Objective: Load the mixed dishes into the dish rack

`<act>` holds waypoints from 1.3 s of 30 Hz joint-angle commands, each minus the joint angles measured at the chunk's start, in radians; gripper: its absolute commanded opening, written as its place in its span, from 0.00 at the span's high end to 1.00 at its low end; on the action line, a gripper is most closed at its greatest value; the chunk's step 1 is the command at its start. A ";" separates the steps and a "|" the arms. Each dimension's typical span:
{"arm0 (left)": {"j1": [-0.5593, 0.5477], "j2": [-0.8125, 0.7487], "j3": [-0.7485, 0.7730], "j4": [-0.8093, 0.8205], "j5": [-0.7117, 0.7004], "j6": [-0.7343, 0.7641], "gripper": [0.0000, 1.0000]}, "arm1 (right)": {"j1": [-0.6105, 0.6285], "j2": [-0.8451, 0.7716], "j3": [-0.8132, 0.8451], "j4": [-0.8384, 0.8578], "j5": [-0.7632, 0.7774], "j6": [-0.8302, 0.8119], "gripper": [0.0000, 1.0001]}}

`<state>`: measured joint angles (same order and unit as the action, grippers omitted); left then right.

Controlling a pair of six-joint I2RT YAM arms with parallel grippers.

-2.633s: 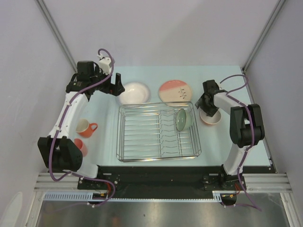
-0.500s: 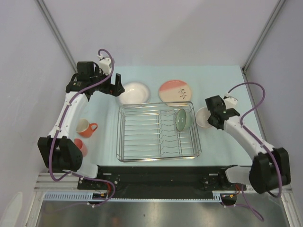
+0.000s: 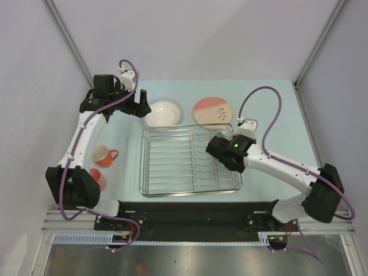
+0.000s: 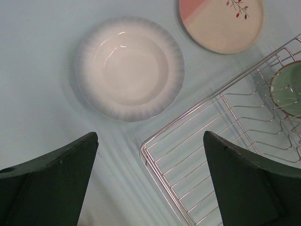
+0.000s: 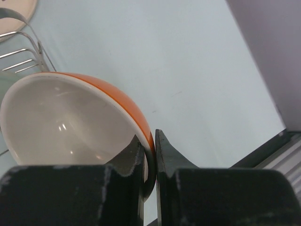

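My right gripper [image 5: 149,141] is shut on the rim of the orange-outside, white-inside bowl [image 5: 61,122], one finger inside and one outside. In the top view this gripper [image 3: 217,147] hangs over the right end of the chrome dish rack [image 3: 172,161] and its wrist hides the bowl. The sage green bowl [image 4: 288,88] stands on edge in the rack [image 4: 197,155]. My left gripper [image 4: 149,136] is open above the rack's far left corner, near the white shallow bowl [image 4: 129,68]. The pink-and-cream plate [image 3: 213,110] lies behind the rack.
An orange mug [image 3: 103,155] and a small pink cup [image 3: 96,177] stand on the table left of the rack, beside the left arm. Grey walls close in both sides. The table's right edge [image 5: 282,134] shows in the right wrist view.
The right arm has swung left from the table beside the rack to above the rack's right end, carrying the orange bowl. The left arm has not moved.
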<state>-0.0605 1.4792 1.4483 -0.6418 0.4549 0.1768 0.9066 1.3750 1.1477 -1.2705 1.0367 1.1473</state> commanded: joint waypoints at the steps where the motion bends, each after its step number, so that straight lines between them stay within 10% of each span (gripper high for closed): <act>1: 0.007 -0.022 0.034 0.002 -0.001 0.010 0.00 | 0.057 0.074 0.049 -0.251 0.126 0.120 1.00; 39: 0.007 -0.019 -0.046 0.031 0.001 0.026 0.00 | 0.153 0.145 0.066 -0.260 -0.335 -0.342 1.00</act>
<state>-0.0601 1.4597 1.4204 -0.6483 0.4477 0.1856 1.0321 1.4590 1.1873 -1.3228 0.7658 0.8974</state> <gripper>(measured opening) 0.996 0.109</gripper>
